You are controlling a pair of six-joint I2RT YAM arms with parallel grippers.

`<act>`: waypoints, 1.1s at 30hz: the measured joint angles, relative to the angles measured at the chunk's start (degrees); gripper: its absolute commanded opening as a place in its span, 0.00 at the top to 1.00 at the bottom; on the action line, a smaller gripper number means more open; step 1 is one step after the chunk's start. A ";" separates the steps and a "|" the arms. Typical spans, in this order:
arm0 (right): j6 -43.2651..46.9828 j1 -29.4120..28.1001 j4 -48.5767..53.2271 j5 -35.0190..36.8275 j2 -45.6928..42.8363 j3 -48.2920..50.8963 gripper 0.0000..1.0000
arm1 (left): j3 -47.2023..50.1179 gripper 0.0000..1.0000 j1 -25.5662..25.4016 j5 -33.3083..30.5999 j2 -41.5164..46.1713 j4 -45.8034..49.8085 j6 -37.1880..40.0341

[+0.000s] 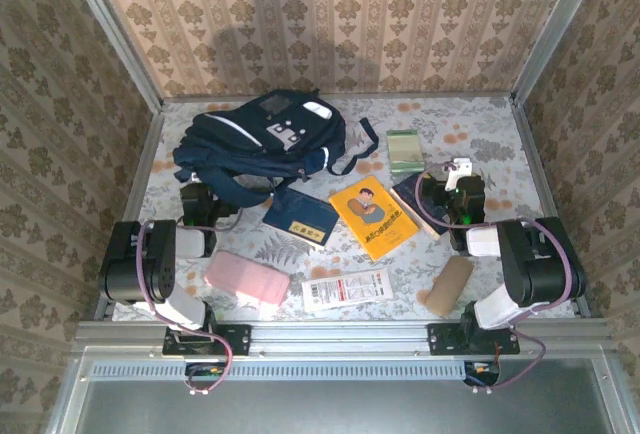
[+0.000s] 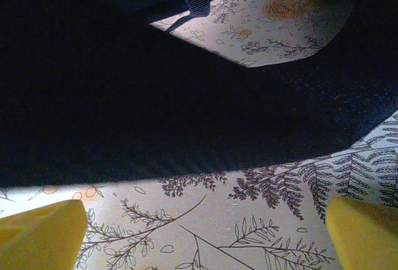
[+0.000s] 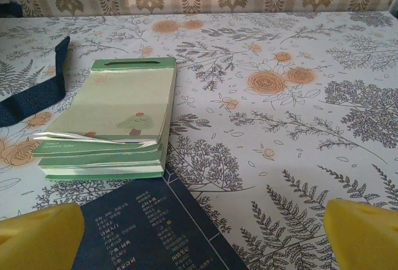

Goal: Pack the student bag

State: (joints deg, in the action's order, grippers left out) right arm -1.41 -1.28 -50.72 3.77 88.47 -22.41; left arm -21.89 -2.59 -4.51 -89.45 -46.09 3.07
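Facing the student bag (image 2: 186,114) just ahead, the spread left gripper (image 2: 202,239) may bunch loose fabric — the right gripper (image 3: 202,236), also spread, could crumple the green notepad (image 3: 109,105) ahead.

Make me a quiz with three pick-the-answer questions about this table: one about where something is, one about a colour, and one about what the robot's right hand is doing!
1. Where does the green notepad lie, compared with the navy backpack?
A) on top of it
B) on the table, to its right
C) inside it

2. What colour is the book with the cartoon person on its cover?
A) red
B) yellow
C) purple

3. How is the right hand?
A) shut on the notepad
B) pulling a strap
C) open, gripping nothing

Answers:
1 B: the top view shows it flat on the table, right of the backpack.
2 B: its cover is plainly yellow.
3 C: its fingers stand far apart.
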 measured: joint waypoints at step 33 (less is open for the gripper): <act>0.00 0.00 0.00 -0.02 0.00 0.00 0.00 | 0.00 0.00 0.85 1.79 0.00 0.24 0.02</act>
State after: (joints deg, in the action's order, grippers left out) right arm -1.41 -1.28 -50.72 3.75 88.47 -22.41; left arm -21.89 -1.74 -2.72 -89.45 -45.84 3.09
